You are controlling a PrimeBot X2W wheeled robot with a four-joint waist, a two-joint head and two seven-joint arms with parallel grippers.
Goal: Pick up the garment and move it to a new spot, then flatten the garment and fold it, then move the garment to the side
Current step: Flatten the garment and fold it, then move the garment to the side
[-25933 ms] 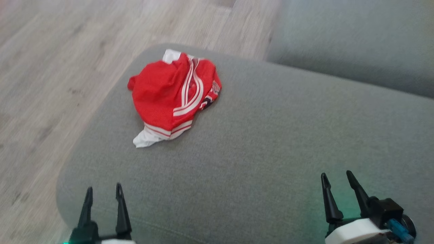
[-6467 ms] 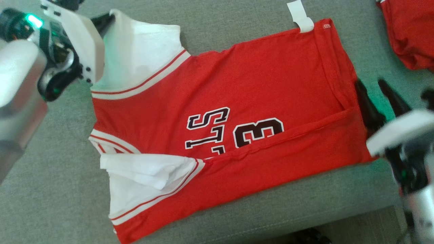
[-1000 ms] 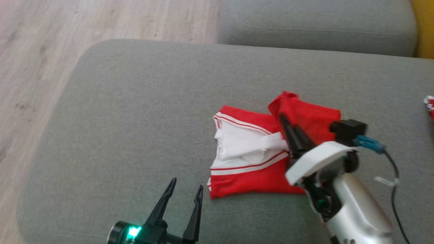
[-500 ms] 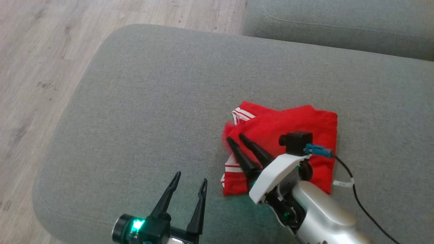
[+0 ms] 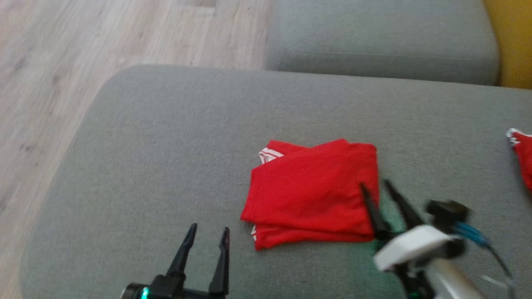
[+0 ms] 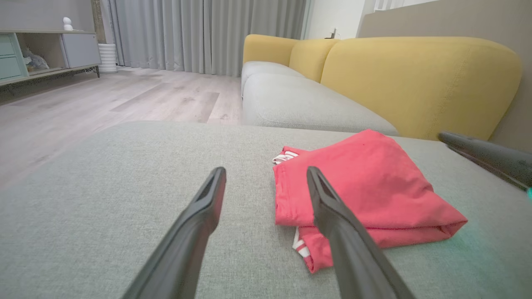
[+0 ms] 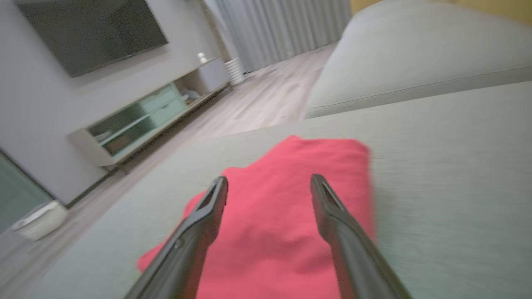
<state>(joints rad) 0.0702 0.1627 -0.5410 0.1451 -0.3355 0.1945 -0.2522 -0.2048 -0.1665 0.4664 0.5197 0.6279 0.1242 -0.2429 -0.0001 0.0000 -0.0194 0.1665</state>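
I see the folded red garment (image 5: 311, 195) lying flat on the grey cushion (image 5: 166, 145). The right pincer (image 5: 374, 183) stands wide and empty at the garment's 3 o'clock edge. The left pincer (image 5: 209, 228), also wide, sits at 8 o'clock, apart. Bare cushion extends toward 9 and 12 o'clock.

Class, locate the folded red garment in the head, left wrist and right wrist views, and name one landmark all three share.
Head view: the folded red garment lies right of centre on the grey cushion, beside the right gripper.
Left wrist view: right of centre, just past the left gripper.
Right wrist view: lower centre, behind both fingers.
Shared landmark: the second grey seat beyond the cushion.
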